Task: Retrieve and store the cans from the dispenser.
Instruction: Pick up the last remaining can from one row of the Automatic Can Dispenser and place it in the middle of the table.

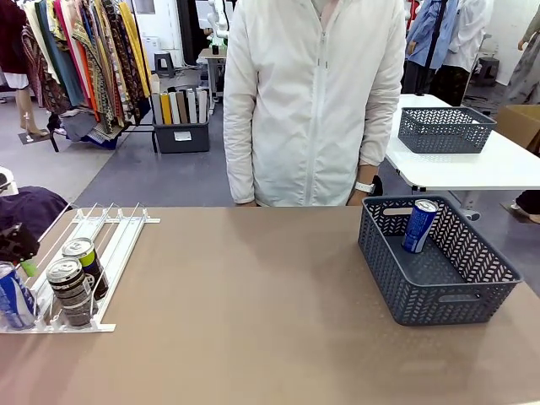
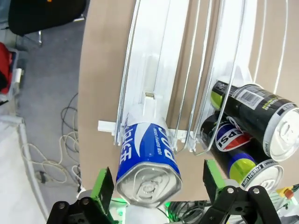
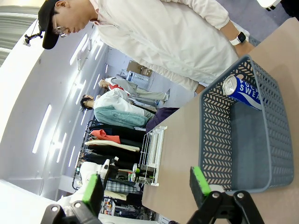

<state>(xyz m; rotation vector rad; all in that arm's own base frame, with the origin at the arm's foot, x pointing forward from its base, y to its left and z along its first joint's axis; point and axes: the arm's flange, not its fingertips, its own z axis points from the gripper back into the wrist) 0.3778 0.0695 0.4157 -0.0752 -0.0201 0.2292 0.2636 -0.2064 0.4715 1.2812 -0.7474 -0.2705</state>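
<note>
The white wire dispenser lies at the table's left end. A blue-and-white can and two dark cans stand at its low end. My left gripper hovers at the blue can. In the left wrist view this blue can sits between the green pads of my left gripper, which is open with gaps on both sides. Beside it lie a Pepsi can and another dark can. My right gripper is open and holds nothing, back from the grey basket, where a blue can leans.
The dark grey basket stands at the table's right with one blue can leaning in its far corner. A person in a white jacket stands at the far edge. A second basket sits on a white table behind.
</note>
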